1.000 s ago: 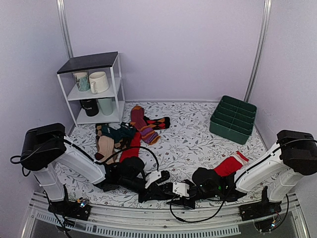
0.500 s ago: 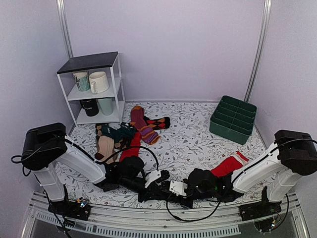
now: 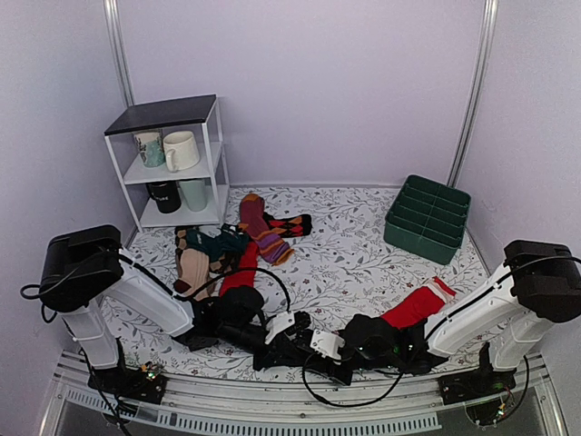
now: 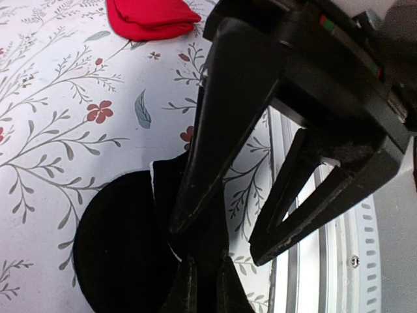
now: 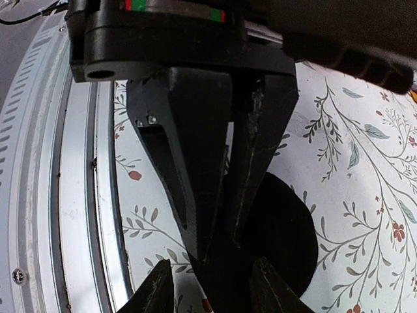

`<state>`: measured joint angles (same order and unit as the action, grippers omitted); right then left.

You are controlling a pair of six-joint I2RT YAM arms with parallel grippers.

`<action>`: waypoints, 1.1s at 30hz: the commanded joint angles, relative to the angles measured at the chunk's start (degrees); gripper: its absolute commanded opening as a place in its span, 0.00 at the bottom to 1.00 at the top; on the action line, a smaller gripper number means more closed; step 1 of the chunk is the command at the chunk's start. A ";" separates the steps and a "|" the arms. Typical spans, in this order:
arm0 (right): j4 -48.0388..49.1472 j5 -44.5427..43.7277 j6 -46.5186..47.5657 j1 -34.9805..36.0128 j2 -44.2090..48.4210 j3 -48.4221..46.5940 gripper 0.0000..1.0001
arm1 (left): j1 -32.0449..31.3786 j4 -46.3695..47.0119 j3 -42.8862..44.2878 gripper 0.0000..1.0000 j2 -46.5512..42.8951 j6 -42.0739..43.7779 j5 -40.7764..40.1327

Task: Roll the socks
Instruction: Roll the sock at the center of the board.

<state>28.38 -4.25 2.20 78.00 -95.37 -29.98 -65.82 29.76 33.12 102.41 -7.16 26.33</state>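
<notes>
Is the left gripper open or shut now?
Shut on the socks: in the right wrist view, fingertips of the left gripper meet on black fabric.

Left claw and right claw crowd each other; mid-table cloth lies open.

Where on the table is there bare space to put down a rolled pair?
The floral cloth between the sock pile and the green tray is bare. Crowded: the near edge, where the left hand and right hand meet over the black socks.
</notes>
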 commanded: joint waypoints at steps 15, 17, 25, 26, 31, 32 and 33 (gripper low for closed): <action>2.71 2.17 6.48 -0.41 11.91 9.20 0.45 | -0.05 -10.51 -3.95 0.00 2.09 0.47 0.46; 4.92 3.90 7.82 -0.56 12.13 9.55 0.46 | -0.08 -10.43 -3.94 0.00 2.22 0.48 0.48; 10.02 7.94 9.87 -2.99 4.76 7.79 0.46 | -0.09 -10.59 -3.86 0.00 2.27 0.57 0.58; 10.76 8.51 9.72 -3.50 3.73 7.83 0.46 | -0.06 -10.53 -3.83 0.00 2.32 0.61 0.57; 10.63 10.13 10.08 -5.06 2.15 6.67 0.46 | -0.09 -10.55 -3.68 0.00 2.49 0.74 0.66; 10.64 10.34 10.18 -5.19 2.00 6.54 0.46 | -0.08 -10.55 -3.68 0.00 2.53 0.81 0.69; 10.59 10.46 10.32 -5.36 1.95 6.51 0.46 | -0.08 -10.51 -3.68 0.00 2.60 0.83 0.74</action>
<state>36.73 4.21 11.62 73.38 -92.01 -22.22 -65.82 31.00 31.81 101.91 -6.87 26.57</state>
